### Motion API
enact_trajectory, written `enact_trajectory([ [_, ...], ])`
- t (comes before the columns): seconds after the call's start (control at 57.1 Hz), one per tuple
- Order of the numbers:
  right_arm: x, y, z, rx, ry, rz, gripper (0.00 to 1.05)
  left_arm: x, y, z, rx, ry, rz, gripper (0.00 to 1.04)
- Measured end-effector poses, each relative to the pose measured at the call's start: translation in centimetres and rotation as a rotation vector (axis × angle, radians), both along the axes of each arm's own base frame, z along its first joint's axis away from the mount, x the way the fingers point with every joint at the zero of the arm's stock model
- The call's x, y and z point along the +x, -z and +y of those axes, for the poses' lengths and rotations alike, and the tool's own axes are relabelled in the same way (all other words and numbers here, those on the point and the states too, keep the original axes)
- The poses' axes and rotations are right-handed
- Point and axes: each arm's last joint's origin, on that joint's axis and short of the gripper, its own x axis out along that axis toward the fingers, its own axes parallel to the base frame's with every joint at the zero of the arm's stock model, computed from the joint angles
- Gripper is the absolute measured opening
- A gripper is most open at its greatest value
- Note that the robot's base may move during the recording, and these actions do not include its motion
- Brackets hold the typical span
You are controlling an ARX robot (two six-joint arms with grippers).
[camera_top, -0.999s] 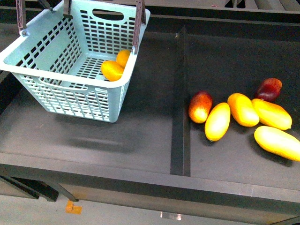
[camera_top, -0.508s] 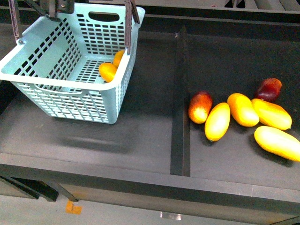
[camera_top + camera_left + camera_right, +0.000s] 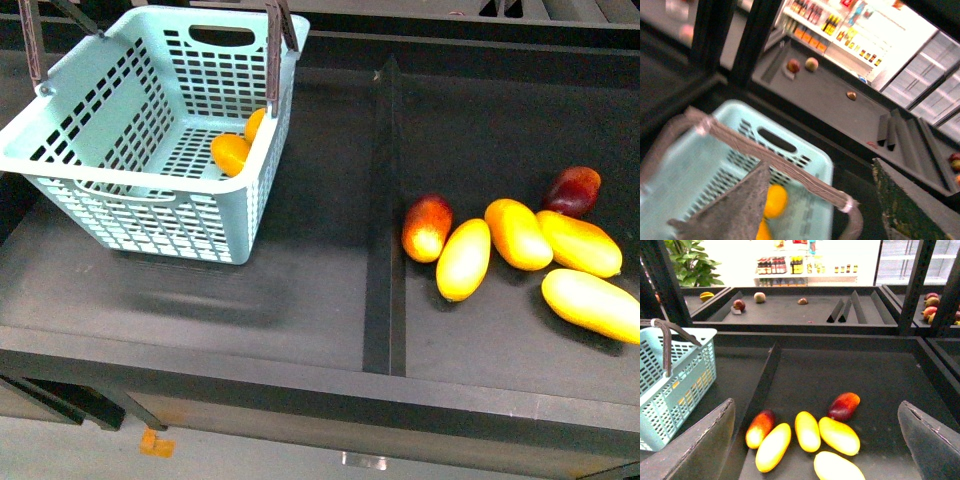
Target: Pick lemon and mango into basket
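Mango (image 3: 231, 153), lemon (image 3: 256, 124) in basket (image 3: 150, 215); right jaws spread, well apart; left jaws' state unclear.

You've got even overhead light on the front view, crisp focus, and a soft smeared shadow on the dark shelf just in front of the basket (image 3: 150, 150). Your left wrist view is blurry around the basket handle (image 3: 765, 155), with blown-out white glare behind it. Right wrist view is sharp, bright beyond the basket.

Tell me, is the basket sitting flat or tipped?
Flat. In the front view the basket sits flat, its handle raised, two yellow-orange fruits gathered in one corner.
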Motion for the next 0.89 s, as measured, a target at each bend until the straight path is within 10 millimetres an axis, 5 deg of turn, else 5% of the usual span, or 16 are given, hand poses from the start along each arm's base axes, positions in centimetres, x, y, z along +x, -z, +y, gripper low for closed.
enact_trajectory([
  [0.228,0.0,0.0,0.0,0.000,0.000,0.000,0.96,-8.5,3.4,2.4,0.332,-0.010,-0.015,0.03],
  [0.613,0.0,0.0,0.0,0.000,0.000,0.000,0.96,-16.3,5.1,4.3,0.353,-0.010,-0.021,0.03],
  [0.894,0.0,0.0,0.0,0.000,0.000,0.000,0.96,-19.5,6.7,4.3,0.356,-0.009,-0.009,0.03],
])
